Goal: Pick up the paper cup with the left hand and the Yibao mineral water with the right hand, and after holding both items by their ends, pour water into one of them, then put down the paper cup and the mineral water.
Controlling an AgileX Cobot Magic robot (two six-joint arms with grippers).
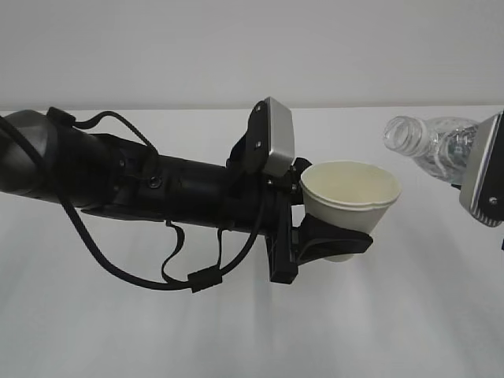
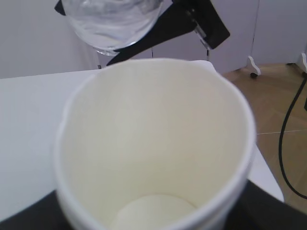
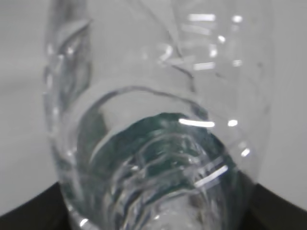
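My left gripper [image 1: 331, 240] is shut on the lower part of the white paper cup [image 1: 352, 197], held above the table with its mouth tilted toward the right. In the left wrist view the paper cup [image 2: 153, 143] fills the frame and its cream inside looks dry. The Yibao mineral water [image 1: 429, 146] is a clear, capless bottle lying nearly level at the right edge, its neck aimed left toward the cup and a short way off it. My right gripper is shut on it, mostly out of frame. The bottle [image 3: 158, 143] fills the right wrist view, and the Yibao mineral water [image 2: 112, 21] also shows above the cup.
The white table [image 1: 252, 331] runs under both arms. My left arm [image 1: 134, 181] with its looped cables stretches across the left half. Beyond the table's right edge lies wooden floor [image 2: 278, 105] with a black cable and furniture castors.
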